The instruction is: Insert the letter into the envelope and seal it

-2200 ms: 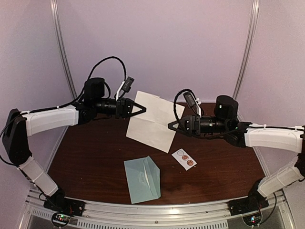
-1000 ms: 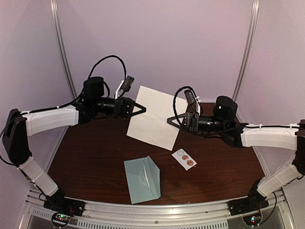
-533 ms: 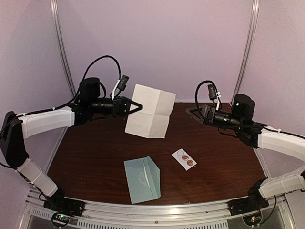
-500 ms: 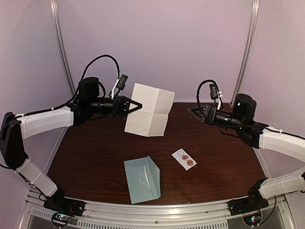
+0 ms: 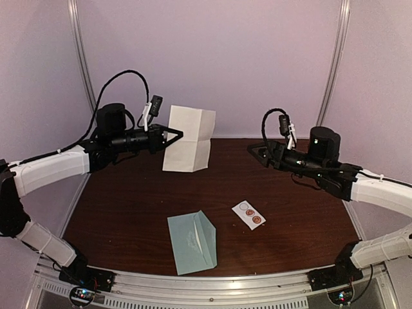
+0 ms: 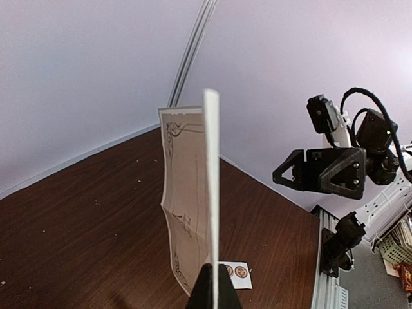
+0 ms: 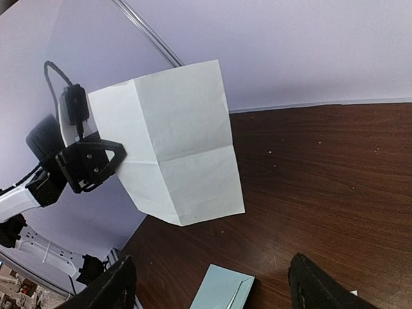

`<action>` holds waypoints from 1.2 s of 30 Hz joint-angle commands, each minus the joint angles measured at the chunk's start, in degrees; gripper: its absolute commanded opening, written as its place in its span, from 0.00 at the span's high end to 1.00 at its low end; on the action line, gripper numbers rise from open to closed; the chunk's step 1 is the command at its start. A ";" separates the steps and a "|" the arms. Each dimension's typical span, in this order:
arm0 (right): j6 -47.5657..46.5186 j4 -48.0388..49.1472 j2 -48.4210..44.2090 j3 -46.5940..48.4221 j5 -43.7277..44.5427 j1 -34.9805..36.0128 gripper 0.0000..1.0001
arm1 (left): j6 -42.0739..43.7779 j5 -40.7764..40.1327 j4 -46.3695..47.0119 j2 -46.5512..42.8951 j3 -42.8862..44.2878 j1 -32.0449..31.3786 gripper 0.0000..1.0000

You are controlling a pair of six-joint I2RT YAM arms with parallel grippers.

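Observation:
My left gripper (image 5: 176, 134) is shut on the left edge of the white letter (image 5: 188, 138), a creased sheet held upright above the back of the table. In the left wrist view the letter (image 6: 190, 206) stands edge-on between my fingertips, its printed side to the left. In the right wrist view the letter (image 7: 174, 145) hangs in the air ahead. My right gripper (image 5: 252, 152) is open and empty, to the right of the letter and apart from it. The pale teal-green envelope (image 5: 192, 242) lies flat near the front edge, flap open; its corner shows in the right wrist view (image 7: 228, 291).
A small white strip of round stickers (image 5: 248, 215) lies on the brown table (image 5: 122, 206) right of the envelope; it also shows in the left wrist view (image 6: 235, 273). Purple walls with metal posts (image 5: 80, 61) close in the back and sides.
My right gripper let go of the letter and drew back to the right. My left gripper carried the letter left and back, turning it more upright. The envelope and stickers have not moved.

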 commanded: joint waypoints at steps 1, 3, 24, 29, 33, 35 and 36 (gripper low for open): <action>-0.02 0.32 3.86 5.10 3.67 4.71 0.18 | 0.70 -0.68 0.44 0.15 -0.16 0.12 1.00; 0.18 2.00 5.52 5.75 2.93 5.85 0.19 | 0.69 -0.25 0.60 0.20 -0.18 -0.17 1.00; 0.00 12.43 17.69 10.94 -3.08 8.90 0.13 | 4.10 8.07 1.90 1.37 0.69 -5.31 1.00; 0.23 13.24 18.63 11.35 -4.68 8.95 0.16 | 4.21 10.16 3.02 1.34 0.51 -5.85 1.00; 0.21 14.50 19.08 11.61 -6.75 9.12 0.18 | 4.01 12.03 3.69 1.67 0.51 -6.09 1.00; 0.14 15.68 19.29 11.66 -8.58 9.19 0.18 | 3.72 13.23 4.20 1.85 0.50 -6.18 1.00; 0.20 16.42 19.43 11.70 -9.75 9.26 0.18 | 3.54 13.74 4.43 2.05 0.51 -6.22 1.00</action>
